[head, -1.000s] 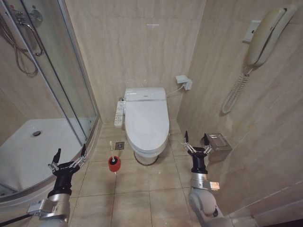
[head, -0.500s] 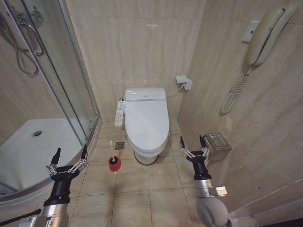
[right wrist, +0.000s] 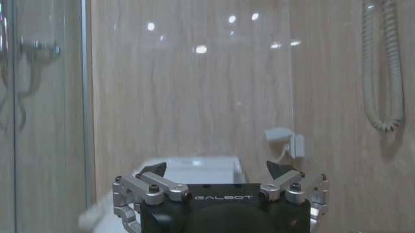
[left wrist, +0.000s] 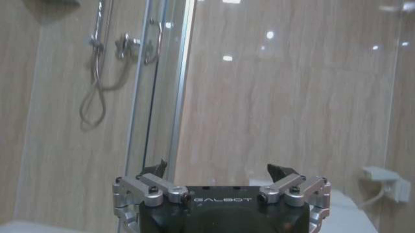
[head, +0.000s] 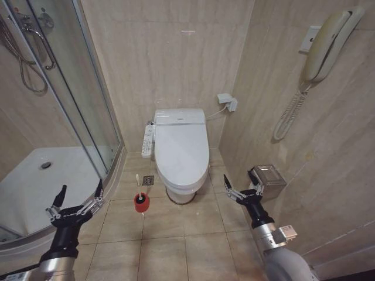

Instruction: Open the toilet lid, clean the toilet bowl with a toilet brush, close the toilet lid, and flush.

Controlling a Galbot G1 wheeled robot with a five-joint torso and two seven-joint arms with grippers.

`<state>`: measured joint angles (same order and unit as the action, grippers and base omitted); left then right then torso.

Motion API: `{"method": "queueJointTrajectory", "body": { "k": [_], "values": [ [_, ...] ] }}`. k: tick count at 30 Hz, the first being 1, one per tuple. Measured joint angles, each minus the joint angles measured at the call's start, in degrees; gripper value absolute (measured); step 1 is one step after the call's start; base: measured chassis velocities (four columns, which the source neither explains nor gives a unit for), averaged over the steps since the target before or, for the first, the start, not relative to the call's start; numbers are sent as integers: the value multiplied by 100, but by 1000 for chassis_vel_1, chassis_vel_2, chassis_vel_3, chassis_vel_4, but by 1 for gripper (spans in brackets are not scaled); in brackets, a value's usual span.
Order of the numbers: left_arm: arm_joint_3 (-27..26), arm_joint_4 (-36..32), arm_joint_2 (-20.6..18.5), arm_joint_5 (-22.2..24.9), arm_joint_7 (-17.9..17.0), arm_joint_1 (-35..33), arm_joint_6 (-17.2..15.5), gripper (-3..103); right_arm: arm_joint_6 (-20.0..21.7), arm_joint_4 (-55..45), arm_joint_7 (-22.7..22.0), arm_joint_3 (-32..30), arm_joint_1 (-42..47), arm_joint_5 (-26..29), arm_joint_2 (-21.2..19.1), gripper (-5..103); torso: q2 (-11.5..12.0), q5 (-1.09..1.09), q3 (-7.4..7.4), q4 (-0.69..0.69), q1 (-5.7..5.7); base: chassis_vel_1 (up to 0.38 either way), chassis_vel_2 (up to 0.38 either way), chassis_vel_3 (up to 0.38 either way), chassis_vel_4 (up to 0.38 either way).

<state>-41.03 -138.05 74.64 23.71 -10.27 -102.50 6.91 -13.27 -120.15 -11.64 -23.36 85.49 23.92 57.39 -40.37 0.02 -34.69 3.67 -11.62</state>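
The toilet lid (head: 182,147) lies shut over the toilet bowl (head: 180,193), whose pedestal base shows beneath it; the basin inside is hidden. The toilet brush (head: 139,182) stands in its red cup (head: 140,203) on the floor just left of the pedestal. My left gripper (head: 79,192) is open and empty, low at the left by the shower's curved sill. My right gripper (head: 240,184) is open and empty, right of the toilet near the side wall. The left wrist view shows its open gripper (left wrist: 220,169) facing the back wall. The right wrist view shows its open gripper (right wrist: 217,168) facing the toilet's back end (right wrist: 194,170).
A glass shower enclosure (head: 76,99) with a white tray (head: 41,187) fills the left. A metal paper holder (head: 268,175) juts from the right wall beside my right gripper. A wall phone (head: 325,50) hangs above. A floor drain (head: 147,180) and a side control panel (head: 147,140) sit left of the toilet.
Both arms have moved in the head view. The left gripper drifted left and up; the right arm swung out to the right. Both stayed open. The toilet and brush have not moved.
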Motion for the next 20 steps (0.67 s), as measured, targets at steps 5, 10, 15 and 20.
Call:
{"method": "queueJointTrajectory", "body": {
  "k": [5,10,15,20],
  "values": [
    [182,195,85,-5,7,46,-63,100,215,65,65,-106,-84,92,-200,100,0,-1,0,-1,0,0,0,0,0],
    [239,160,149,-115,87,14,-71,100,246,-11,144,-196,-42,36,-163,100,0,-2,0,0,0,0,0,0,0],
    [226,13,110,-240,231,-70,-62,100,201,-203,199,-334,93,-53,20,100,0,-1,0,0,0,0,0,0,0],
    [164,-35,15,-315,405,-156,10,100,206,-542,80,-499,352,-20,370,100,0,-3,0,0,0,0,0,0,0]
  ]
}}
